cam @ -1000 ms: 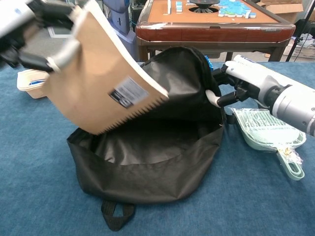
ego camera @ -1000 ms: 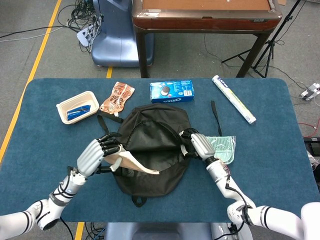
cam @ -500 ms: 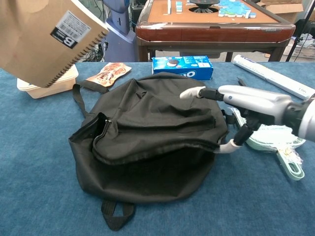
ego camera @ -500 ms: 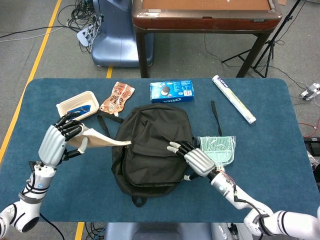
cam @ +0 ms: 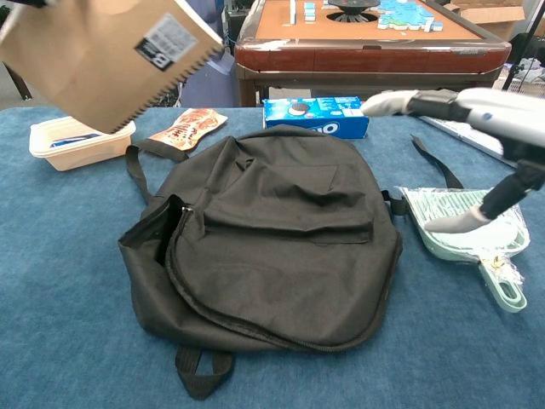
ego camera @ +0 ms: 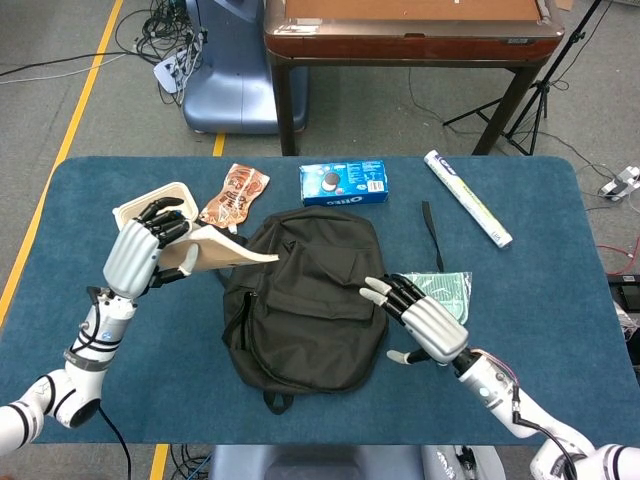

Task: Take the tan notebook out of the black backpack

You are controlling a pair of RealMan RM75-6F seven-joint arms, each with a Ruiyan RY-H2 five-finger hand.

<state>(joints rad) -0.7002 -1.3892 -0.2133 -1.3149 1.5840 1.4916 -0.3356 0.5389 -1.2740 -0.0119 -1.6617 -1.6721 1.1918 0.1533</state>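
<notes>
The black backpack (ego camera: 303, 300) lies flat on the blue tabletop (ego camera: 560, 220), its side zipper gaping in the chest view. Left of the backpack, the left robot hand (ego camera: 140, 256) holds the tan notebook (ego camera: 222, 249) raised clear of the bag; the head view shows the fingers wrapped around the notebook's edge, while the chest view shows only the notebook's cover with a barcode label and spiral edge, high above the backpack. Right of the backpack, the right robot hand (ego camera: 420, 320) hovers with fingers spread, holding nothing, above a pale green dustpan (cam: 460, 230).
</notes>
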